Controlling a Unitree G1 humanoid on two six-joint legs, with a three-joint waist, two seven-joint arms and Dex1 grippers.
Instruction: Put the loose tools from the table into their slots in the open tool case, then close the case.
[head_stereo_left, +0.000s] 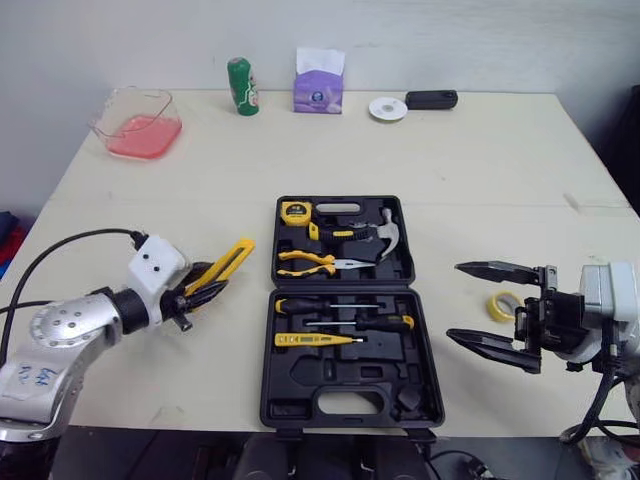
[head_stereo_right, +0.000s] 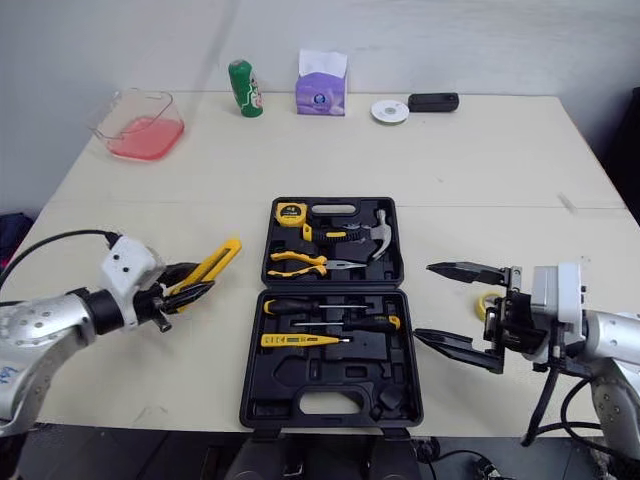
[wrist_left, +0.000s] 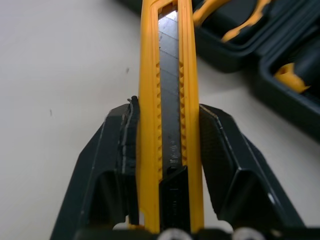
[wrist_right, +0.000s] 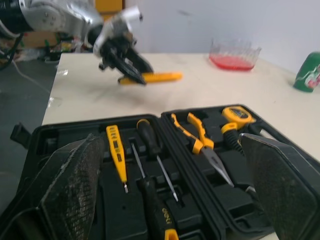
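Observation:
The open black tool case (head_stereo_left: 330, 378) lies in the middle of the table. It holds a tape measure (head_stereo_left: 295, 211), a hammer (head_stereo_left: 385, 232), pliers (head_stereo_left: 310, 262), screwdrivers (head_stereo_left: 340, 322) and a yellow tester pen (head_stereo_left: 315, 340). To the left of the case, my left gripper (head_stereo_left: 205, 290) is shut on a yellow utility knife (wrist_left: 170, 100), whose tip points toward the case's upper left corner. Right of the case, my right gripper (head_stereo_left: 455, 301) is open and holds nothing. A small yellow tape roll (head_stereo_left: 502, 306) lies on the table just behind its fingers.
Along the far edge stand a clear container of pink liquid (head_stereo_left: 140, 122), a green can (head_stereo_left: 242, 86), a purple tissue pack (head_stereo_left: 319, 82), a white disc (head_stereo_left: 388, 108) and a black object (head_stereo_left: 431, 99). The table's front edge runs just below the case.

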